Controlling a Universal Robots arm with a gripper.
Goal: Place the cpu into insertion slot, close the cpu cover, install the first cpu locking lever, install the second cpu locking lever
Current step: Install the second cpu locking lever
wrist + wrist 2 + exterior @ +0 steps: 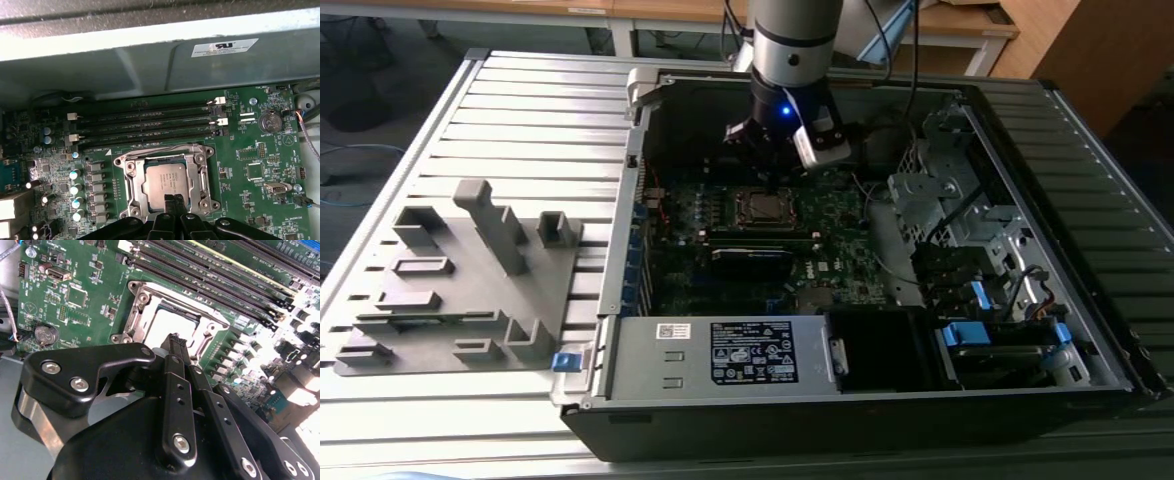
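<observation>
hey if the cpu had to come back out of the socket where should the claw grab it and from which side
Probably straight from above, by two opposite side edges. The cpu lies flat in the insertion slot with the cpu cover framing it, so only its top face shows. The claw hovers at its edge.

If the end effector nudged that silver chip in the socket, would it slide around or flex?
Probably neither. The chip looks like a flat, rigid metal-faced square, so it should stay stiff. In the first wrist view the metal cover frame lies around it, likely keeping it from sliding. Its smooth face looks slippery, and it seems light for its size. The end effector sits at its edge.
</observation>
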